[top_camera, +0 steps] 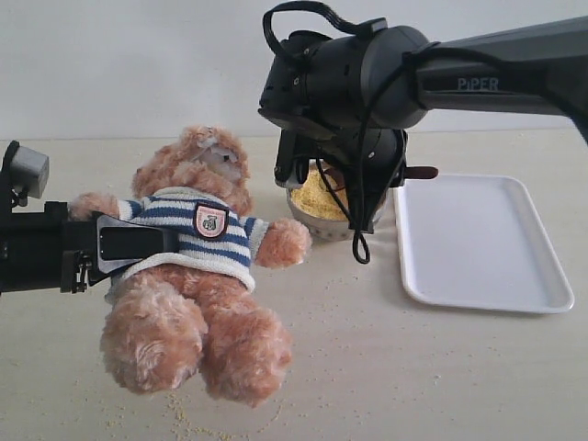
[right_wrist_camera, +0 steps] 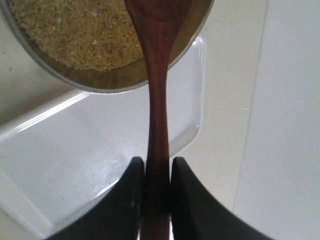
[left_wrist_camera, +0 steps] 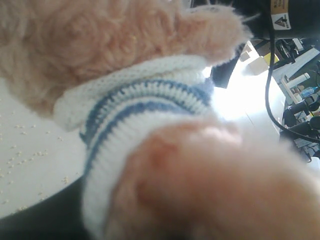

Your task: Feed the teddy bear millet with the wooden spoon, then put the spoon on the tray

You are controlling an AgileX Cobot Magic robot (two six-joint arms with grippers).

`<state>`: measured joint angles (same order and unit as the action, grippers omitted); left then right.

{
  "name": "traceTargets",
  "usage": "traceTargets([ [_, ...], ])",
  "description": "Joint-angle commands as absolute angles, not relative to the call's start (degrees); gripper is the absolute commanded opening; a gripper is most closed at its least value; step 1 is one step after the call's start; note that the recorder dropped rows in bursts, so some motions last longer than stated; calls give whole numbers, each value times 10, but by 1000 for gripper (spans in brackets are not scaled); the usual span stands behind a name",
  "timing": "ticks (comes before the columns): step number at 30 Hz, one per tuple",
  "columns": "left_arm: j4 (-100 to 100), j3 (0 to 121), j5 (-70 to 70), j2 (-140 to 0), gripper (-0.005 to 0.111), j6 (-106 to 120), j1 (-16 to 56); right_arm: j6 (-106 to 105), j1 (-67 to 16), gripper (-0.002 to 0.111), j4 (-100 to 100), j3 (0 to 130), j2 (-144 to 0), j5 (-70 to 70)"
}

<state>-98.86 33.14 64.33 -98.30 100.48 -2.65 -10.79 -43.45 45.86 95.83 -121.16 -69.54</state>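
The right claw (right_wrist_camera: 157, 167) is clamped on the slim handle of the wooden spoon (right_wrist_camera: 159, 100), whose oval end sits over the millet (right_wrist_camera: 75, 35) in the metal bowl (right_wrist_camera: 100, 84); whether it touches the grains cannot be told. The left claw (top_camera: 156, 241) is clamped on the striped side of the teddy bear (top_camera: 197, 303), one black finger lying across the sweater front. The bear is held up off the counter (top_camera: 386, 367) left of the bowl, the tray (top_camera: 478, 239) lies just right of it, and loose grains dot the surface.
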Motion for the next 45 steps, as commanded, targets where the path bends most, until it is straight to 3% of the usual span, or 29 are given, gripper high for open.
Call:
traceTargets([
  [1,-999,333,655,-981,5,1001,-28,-115,-433,0,466,960,-1206,-700],
  [45,-999,333,659,-981,5,999,-28,-116,-442,0,570,960,-1212,-700],
])
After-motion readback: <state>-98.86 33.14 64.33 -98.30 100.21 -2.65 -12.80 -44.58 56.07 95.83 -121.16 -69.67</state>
